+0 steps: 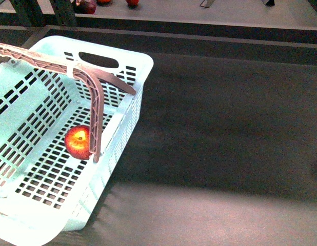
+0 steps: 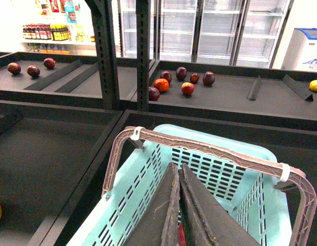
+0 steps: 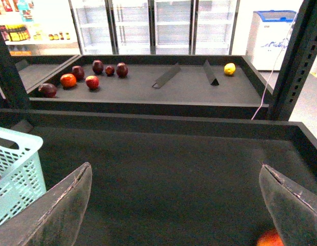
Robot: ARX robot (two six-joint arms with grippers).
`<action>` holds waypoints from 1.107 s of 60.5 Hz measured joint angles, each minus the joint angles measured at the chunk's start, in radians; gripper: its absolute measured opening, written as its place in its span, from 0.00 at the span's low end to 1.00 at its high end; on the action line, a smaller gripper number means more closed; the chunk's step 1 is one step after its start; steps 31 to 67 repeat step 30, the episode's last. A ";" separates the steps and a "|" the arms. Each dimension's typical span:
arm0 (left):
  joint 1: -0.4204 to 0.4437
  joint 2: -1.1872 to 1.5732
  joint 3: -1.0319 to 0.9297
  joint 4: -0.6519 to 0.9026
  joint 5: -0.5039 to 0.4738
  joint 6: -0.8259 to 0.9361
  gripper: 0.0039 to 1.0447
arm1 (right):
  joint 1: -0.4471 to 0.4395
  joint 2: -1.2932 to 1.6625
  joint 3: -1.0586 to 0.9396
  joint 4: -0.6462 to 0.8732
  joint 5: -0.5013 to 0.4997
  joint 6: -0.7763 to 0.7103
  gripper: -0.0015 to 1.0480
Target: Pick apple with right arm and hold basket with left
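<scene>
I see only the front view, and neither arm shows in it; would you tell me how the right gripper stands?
Observer: The right gripper is open wide over the dark shelf, with the basket off to one side.
Operator: Thank you. And the left one?
Observer: The left gripper is shut above the basket, not on its handle.
Operator: Is anything near the right gripper?
Observer: A red-orange fruit shows at the picture's edge, close by one finger.

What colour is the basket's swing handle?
Brownish-mauve, with white bands clipped on it; the swing handle of the turquoise basket shows best in the left wrist view.
</scene>
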State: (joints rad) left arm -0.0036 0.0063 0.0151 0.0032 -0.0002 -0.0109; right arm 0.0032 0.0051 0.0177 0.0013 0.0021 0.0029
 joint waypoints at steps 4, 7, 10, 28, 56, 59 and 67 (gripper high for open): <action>0.000 0.000 0.000 0.000 0.000 0.000 0.07 | 0.000 0.000 0.000 0.000 0.000 0.000 0.91; 0.000 0.000 0.000 0.000 0.000 0.000 0.17 | 0.000 0.000 0.000 0.000 0.000 0.000 0.91; 0.000 0.000 0.000 0.000 0.000 0.000 0.26 | 0.000 0.000 0.000 0.000 0.000 0.000 0.91; 0.000 0.000 0.000 0.000 0.000 0.000 0.84 | 0.000 0.000 0.000 0.000 0.000 0.000 0.91; 0.000 0.000 0.000 0.000 0.000 0.000 0.89 | 0.000 0.000 0.000 0.000 0.000 0.000 0.91; 0.000 0.000 0.000 0.000 0.000 0.000 0.89 | 0.000 0.000 0.000 0.000 0.000 0.000 0.91; 0.000 0.000 0.000 0.000 0.000 0.000 0.89 | 0.000 0.000 0.000 0.000 0.000 0.000 0.91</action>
